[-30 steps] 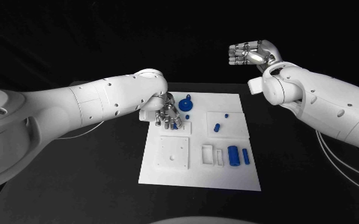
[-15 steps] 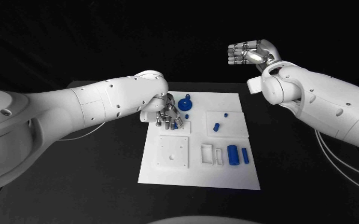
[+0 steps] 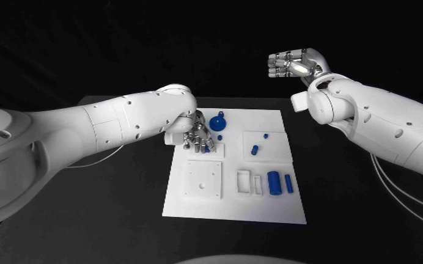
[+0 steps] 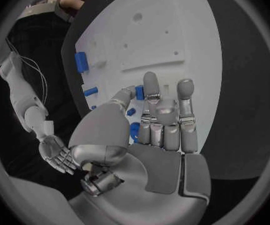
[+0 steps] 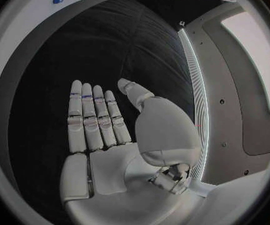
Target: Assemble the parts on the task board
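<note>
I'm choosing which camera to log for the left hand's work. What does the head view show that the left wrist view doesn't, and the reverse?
Head view alone: the whole task board, the two blue cylinders lying near its right edge, and the right hand raised well above the table.

Left wrist view alone: the left hand's palm side, fingers curled over the board with blue parts between them.

Both: the left hand, the board and blue parts on it.

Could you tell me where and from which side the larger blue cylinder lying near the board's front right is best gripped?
Probably across its middle, from straight above. The larger blue cylinder lies flat on the task board, its long axis running away from the robot. A slimmer blue piece sits close on its right, so the fingers have little room on that side.
</note>
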{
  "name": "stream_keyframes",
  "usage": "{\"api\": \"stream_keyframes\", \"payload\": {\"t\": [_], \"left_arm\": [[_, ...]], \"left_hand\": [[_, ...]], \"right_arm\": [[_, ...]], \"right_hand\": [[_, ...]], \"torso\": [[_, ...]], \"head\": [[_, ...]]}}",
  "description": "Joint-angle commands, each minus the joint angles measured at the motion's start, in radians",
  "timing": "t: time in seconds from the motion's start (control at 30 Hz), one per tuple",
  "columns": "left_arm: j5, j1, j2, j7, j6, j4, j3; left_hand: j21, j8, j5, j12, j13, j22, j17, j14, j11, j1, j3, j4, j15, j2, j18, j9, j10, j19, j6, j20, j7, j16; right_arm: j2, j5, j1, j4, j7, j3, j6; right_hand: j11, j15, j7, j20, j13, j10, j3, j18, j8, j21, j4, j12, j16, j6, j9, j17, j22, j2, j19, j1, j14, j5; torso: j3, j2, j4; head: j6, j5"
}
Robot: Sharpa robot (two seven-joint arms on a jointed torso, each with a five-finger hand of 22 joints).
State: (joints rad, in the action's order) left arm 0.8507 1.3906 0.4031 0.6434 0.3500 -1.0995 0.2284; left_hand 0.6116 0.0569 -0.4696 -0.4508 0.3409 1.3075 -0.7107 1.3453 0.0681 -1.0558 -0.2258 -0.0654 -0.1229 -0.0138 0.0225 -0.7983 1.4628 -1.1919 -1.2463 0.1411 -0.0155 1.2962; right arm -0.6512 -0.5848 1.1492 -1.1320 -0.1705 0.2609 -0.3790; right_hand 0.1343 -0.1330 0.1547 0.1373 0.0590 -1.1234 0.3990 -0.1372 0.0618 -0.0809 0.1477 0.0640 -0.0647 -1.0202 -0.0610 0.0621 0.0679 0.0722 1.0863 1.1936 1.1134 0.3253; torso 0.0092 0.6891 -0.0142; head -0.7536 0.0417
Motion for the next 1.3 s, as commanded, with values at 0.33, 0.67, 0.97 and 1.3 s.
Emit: {"api": "stream_keyframes", "payload": {"t": [0.33,0.67,0.97,1.3], "left_arm": [[0.043,-0.013,0.02,0.006,-0.023,-0.015,0.007],[0.051,-0.013,0.036,0.009,-0.036,-0.032,-0.005],[0.059,-0.01,0.051,0.02,-0.033,-0.045,-0.026],[0.029,-0.002,0.072,0.018,-0.048,-0.066,-0.077]], "left_hand": [[-0.029,0.009,0.213,0.003,0.014,0.019,0.006,-0.004,0.002,-0.048,0.043,0.146,-0.001,-0.093,-0.018,0.038,0.045,-0.017,-0.031,0.003,-0.006,-0.002],[-0.032,0.009,0.391,-0.002,0.018,0.019,0.005,-0.002,-0.001,-0.034,0.141,0.268,0.0,-0.134,-0.016,-0.002,0.045,-0.022,-0.042,0.002,0.0,0.0],[-0.033,0.008,0.419,-0.003,0.017,0.02,0.001,-0.001,-0.001,-0.028,0.155,0.335,-0.002,-0.167,-0.016,-0.012,0.046,-0.024,-0.044,0.004,0.0,0.001],[-0.033,0.007,0.421,0.001,0.01,0.019,0.004,-0.005,-0.001,-0.023,0.162,0.348,-0.005,-0.173,-0.022,-0.002,0.046,-0.022,-0.038,0.009,0.001,-0.004]], "right_arm": [[-0.002,-0.007,-0.003,0.002,-0.004,0.001,0.012],[-0.003,-0.007,-0.007,0.004,-0.003,0.001,0.012],[-0.005,-0.007,-0.011,0.005,-0.003,0.001,0.013],[-0.009,-0.005,-0.013,0.007,-0.002,0.001,0.011]], "right_hand": [[0.002,-0.002,0.004,0.005,-0.001,0.013,-0.019,-0.009,0.0,0.006,0.001,-0.005,0.004,0.015,-0.001,-0.001,-0.002,-0.008,-0.014,0.005,-0.017,-0.001],[0.002,-0.003,0.004,0.006,-0.001,0.014,-0.023,-0.01,0.0,0.005,0.001,-0.005,0.003,0.017,-0.001,-0.001,-0.002,-0.009,-0.016,0.006,-0.018,0.0],[0.002,-0.003,0.004,0.006,-0.001,0.014,-0.024,-0.01,0.0,0.005,0.001,-0.005,0.003,0.018,-0.001,-0.001,-0.002,-0.01,-0.016,0.006,-0.018,0.0],[0.002,-0.003,0.005,0.007,-0.001,0.015,-0.027,-0.01,0.0,0.004,0.002,-0.005,0.003,0.019,-0.001,-0.001,-0.002,-0.011,-0.017,0.006,-0.018,0.001]], "torso": [[-0.0006,0.0,-0.0004],[-0.0009,0.0,-0.0005],[0.0,0.0,0.0001],[-0.0005,0.0,-0.0003]], "head": [[0.004,-0.002],[0.009,0.0],[0.013,0.001],[0.02,0.001]]}}
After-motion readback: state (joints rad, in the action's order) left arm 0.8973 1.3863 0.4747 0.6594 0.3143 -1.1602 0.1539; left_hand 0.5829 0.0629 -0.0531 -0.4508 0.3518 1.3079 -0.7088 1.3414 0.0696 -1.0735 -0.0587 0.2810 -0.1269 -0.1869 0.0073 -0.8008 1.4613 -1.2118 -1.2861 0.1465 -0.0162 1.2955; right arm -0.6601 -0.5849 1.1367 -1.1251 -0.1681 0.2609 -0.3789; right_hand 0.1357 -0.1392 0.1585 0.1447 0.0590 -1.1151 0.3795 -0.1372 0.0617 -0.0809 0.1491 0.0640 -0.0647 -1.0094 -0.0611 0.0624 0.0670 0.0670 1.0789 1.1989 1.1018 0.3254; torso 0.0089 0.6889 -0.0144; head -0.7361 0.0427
